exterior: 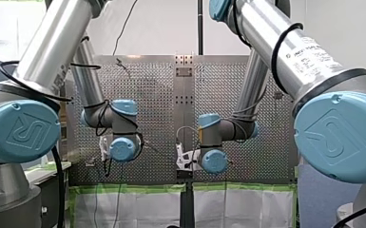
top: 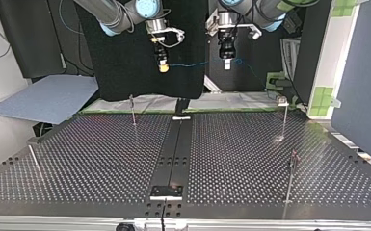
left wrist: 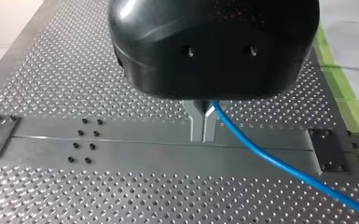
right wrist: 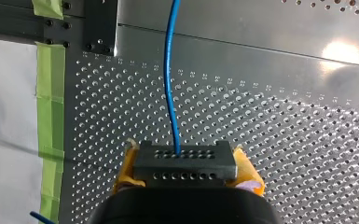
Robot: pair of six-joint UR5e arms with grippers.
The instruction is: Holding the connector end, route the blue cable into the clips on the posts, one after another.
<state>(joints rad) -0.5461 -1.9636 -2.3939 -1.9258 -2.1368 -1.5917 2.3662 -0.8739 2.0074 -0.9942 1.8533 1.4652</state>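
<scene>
Top view shows my right claw (top: 163, 65) and my left claw (top: 227, 61) high above the posts (top: 133, 109), the blue cable (top: 192, 63) strung between them. Left wrist view shows metal fingers (left wrist: 196, 123) pinched shut on the cable, trailing off beside them. Right wrist view shows yellow pads (right wrist: 248, 172) clamping the connector (right wrist: 185, 167), cable running straight ahead; a slow, evenly tensioned descent should seat it.

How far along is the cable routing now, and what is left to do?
Done: the pick-up. My right gripper is shut on the connector, my left gripper on the cable, stretched between them high above the table. In hand: bringing it to the other posts, I judge. Left: the rest of the routing; only the back right post carries cable yet.
</scene>
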